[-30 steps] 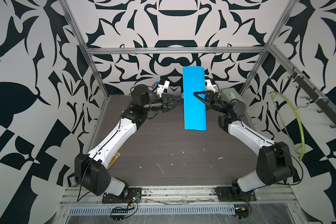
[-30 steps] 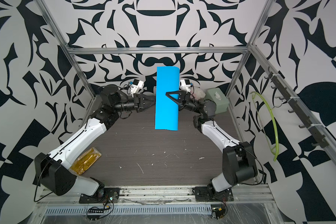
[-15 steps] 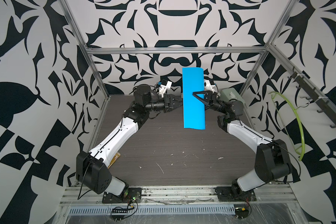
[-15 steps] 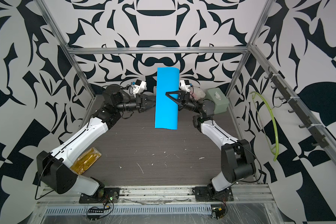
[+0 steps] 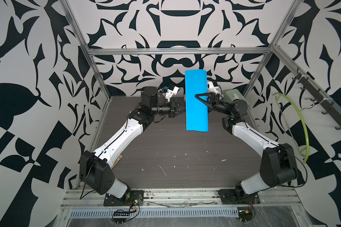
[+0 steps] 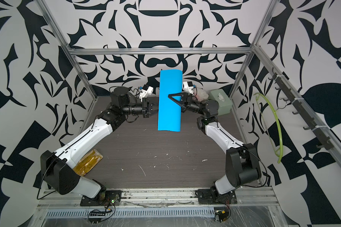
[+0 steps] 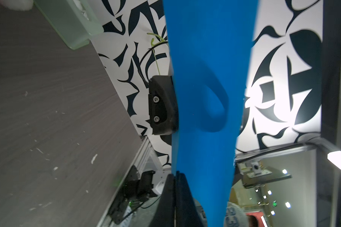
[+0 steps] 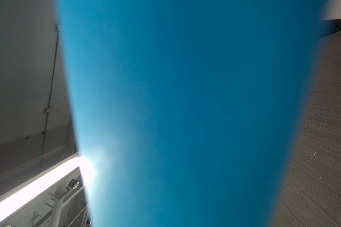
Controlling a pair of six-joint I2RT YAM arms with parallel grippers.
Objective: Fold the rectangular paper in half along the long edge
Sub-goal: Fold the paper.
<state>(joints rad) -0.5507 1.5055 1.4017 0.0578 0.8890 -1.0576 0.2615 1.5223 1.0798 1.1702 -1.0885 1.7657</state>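
Blue paper (image 5: 196, 118): upright above worktop (image 5: 165, 149) in both top views, right end effector (image 5: 197, 96) part open around one long edge, left end effector (image 5: 182, 110) at the other. Green tissue box (image 6: 222, 107), tissue (image 6: 220, 97) in slot, far right corner; yellow packet (image 6: 88, 163) under left arm (image 6: 87, 135). Left wrist: fingers (image 7: 185, 202) pressed together on paper's edge. Right wrist: paper blocks view.

paper (image 5: 196, 114): plain sky-blue | walls (image 5: 47, 59): black-white swirls | table (image 5: 175, 147): dark woodgrain | tissue box (image 6: 223, 108): pale green

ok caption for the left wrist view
Left gripper shut on the long edge of the rectangular paper, table and tissue box beyond.
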